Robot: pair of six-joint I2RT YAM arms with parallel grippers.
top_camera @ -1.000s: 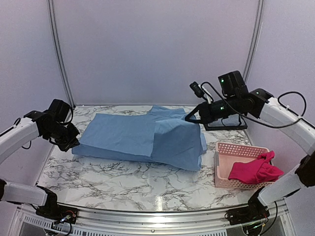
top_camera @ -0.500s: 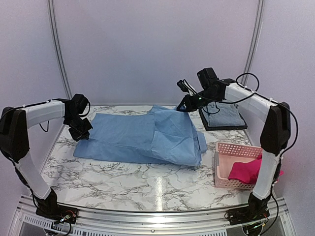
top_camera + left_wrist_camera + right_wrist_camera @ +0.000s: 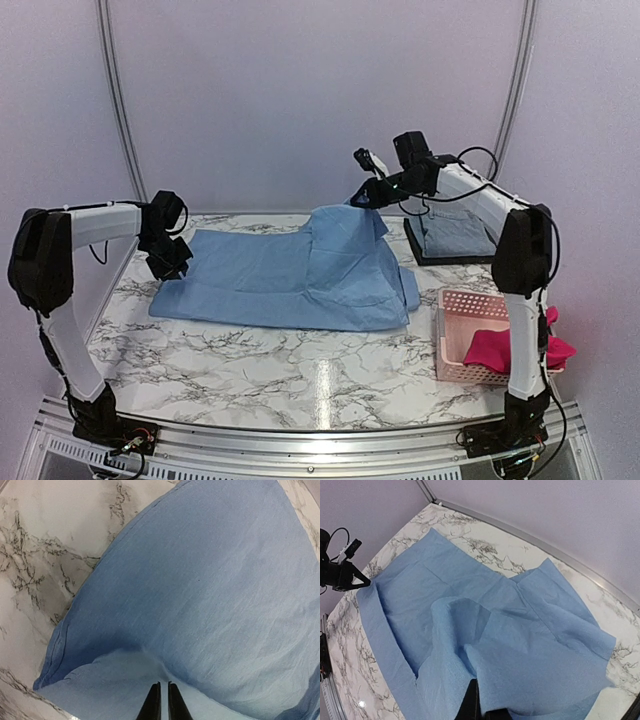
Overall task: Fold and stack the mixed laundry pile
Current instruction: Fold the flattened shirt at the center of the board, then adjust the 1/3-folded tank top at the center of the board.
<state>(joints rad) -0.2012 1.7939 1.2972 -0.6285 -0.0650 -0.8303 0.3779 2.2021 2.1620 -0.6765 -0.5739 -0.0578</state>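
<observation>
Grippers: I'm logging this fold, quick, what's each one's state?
Left gripper: nearly closed and opening, just above the light blue collared cloth shirt.
Right gripper: closed, holding a lifted part of the same shirt.

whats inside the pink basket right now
A magenta-red garment lies bunched in the pink basket, spilling over its right rim. Whatever sits beneath it on the basket floor is covered.

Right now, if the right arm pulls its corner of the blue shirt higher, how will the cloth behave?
Probably floppy: the shirt drapes like a tent from the right gripper, so it should sag and fold. Likely light, since one pinched corner lifts it.
</observation>
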